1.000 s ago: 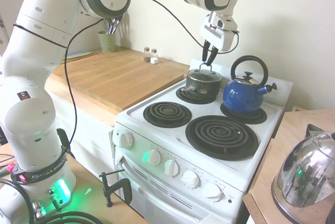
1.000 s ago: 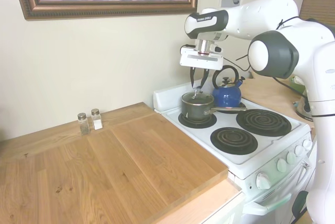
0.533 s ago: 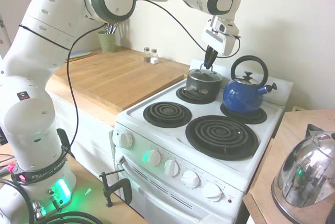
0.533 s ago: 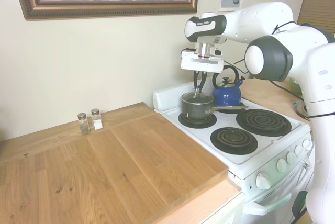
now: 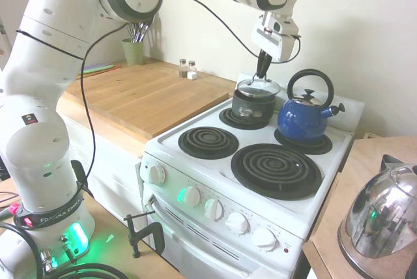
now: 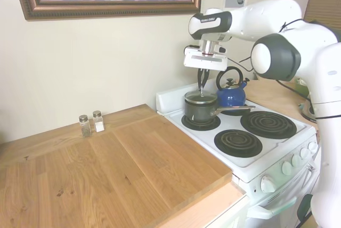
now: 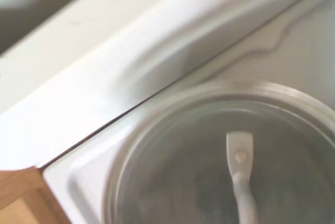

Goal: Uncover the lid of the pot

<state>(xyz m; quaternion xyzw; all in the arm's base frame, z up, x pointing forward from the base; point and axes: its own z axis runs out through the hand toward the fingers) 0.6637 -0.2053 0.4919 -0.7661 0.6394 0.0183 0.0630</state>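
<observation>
Pot (image 5: pixel 253 105): directly beneath the jaws, on the back burner — open at the rim.
Gripper (image 5: pixel 262 73): jaws clamped on the lid's handle.
Lid (image 5: pixel 257 87): hanging just above the pot.
Blue kettle (image 5: pixel 305 117): just beside, right of the jaws.

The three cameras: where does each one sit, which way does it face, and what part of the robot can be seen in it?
First exterior view: sits in front of the stove, high beside the robot's base, facing the back wall; whole arm shows, gripper on the lid.
Second exterior view: over the wooden counter, facing the stove sideways; arm enters from the right.
Wrist view: looks down on the glass lid; no arm visible.
All share the lid; both exteriors share the pot and blue kettle.
</observation>
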